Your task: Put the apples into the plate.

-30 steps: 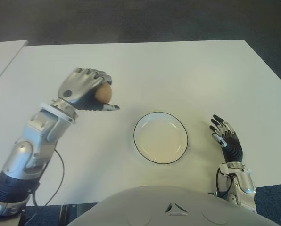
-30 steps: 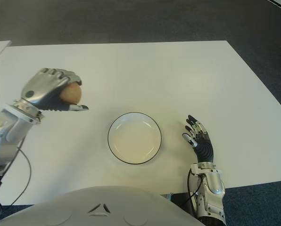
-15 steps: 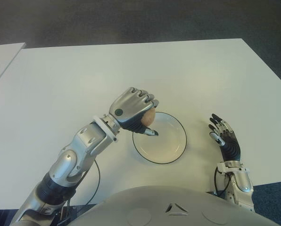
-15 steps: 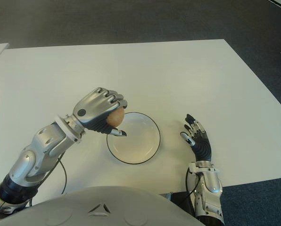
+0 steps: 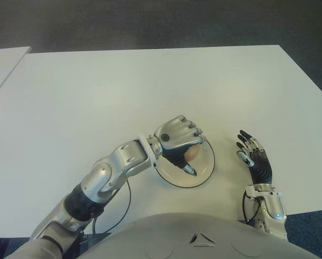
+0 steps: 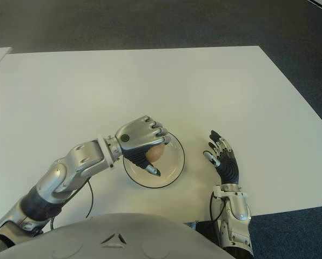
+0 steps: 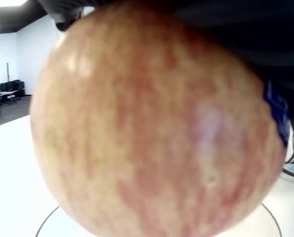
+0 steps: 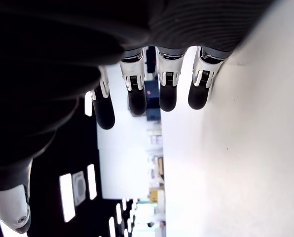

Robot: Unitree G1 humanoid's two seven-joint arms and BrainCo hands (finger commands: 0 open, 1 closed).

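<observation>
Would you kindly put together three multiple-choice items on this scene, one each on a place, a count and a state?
1. Where is the apple?
A. On the bare table
B. In the left robot hand over the plate
C. Beside the right robot hand

2. How many plates are on the white table?
A. One
B. Two
C. Three

3. How is the right robot hand?
A. Curled around an apple
B. Fingers spread, holding nothing
C. Gripping the plate

Answers: 1 B, fingers wrap the apple above the plate. 2 A, a single dark-rimmed plate shows. 3 B, it shows right of the plate, fingers extended.
</observation>
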